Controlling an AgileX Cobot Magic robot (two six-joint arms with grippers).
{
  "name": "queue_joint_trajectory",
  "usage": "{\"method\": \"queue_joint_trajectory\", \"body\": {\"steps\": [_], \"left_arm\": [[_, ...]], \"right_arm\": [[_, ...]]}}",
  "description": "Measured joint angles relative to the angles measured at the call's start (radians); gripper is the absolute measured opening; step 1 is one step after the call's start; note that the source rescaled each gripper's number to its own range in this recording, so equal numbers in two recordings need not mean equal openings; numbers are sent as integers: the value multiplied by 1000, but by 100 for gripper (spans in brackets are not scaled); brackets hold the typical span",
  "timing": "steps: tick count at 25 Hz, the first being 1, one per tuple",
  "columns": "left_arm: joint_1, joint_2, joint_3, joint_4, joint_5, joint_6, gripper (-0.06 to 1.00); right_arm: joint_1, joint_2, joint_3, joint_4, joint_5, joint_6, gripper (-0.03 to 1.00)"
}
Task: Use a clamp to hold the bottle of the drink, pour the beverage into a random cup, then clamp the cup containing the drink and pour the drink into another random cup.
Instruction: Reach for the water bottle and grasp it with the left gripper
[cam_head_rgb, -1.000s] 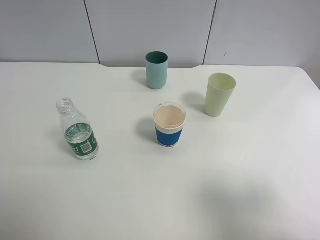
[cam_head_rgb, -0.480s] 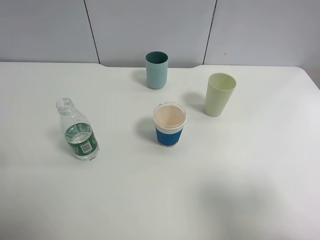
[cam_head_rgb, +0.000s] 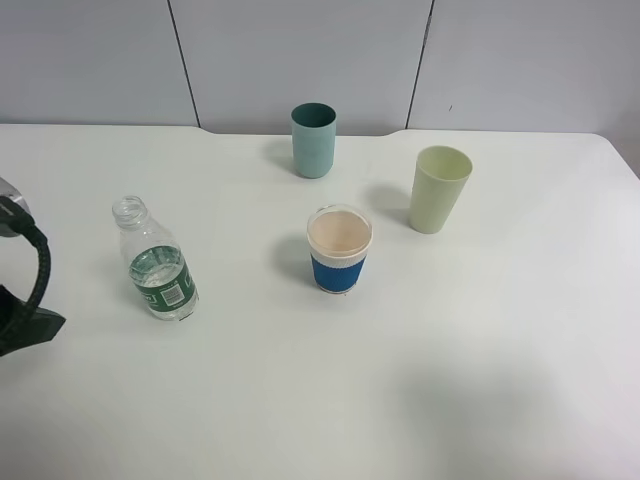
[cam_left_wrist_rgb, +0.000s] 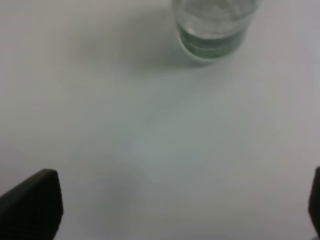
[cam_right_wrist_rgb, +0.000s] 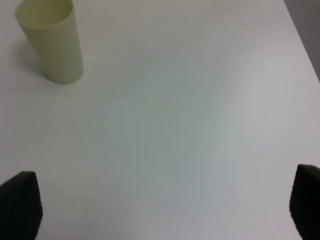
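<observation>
Nothing of the job is done, as I judge it: the bottle (cam_head_rgb: 155, 262) stands upright and uncapped at the near left of the table (cam_head_rgb: 500, 380), part full, untouched. The blue-banded cup (cam_head_rgb: 339, 250) sits in the middle and looks dry inside. The teal cup (cam_head_rgb: 314, 140) is far behind it and the pale green cup (cam_head_rgb: 438, 188) off to the right, all well apart. My left pincer (cam_left_wrist_rgb: 172, 205) is spread wide and empty over bare table, the bottle ahead of it and apart; my left arm (cam_head_rgb: 20, 290) shows at the left edge. My right pincer (cam_right_wrist_rgb: 162, 202) is wide and empty too, on the right. Left to do: gripping the bottle and both pours
</observation>
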Motion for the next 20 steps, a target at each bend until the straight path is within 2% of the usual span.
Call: {"method": "queue_joint_trajectory", "body": {"steps": [6,10,15,20], "left_arm": [[-25,8,78,-8,-71,21,100],[-25,9,163,-15,-248,7,100],[-25,11,259,-24,-387,-3,100],[-25,40,277,-24,-521,-38,100]], "right_arm": [[0,0,0,0,0,0,100],[0,0,0,0,0,0,100],[0,0,0,0,0,0,100],[0,0,0,0,0,0,100]]}}
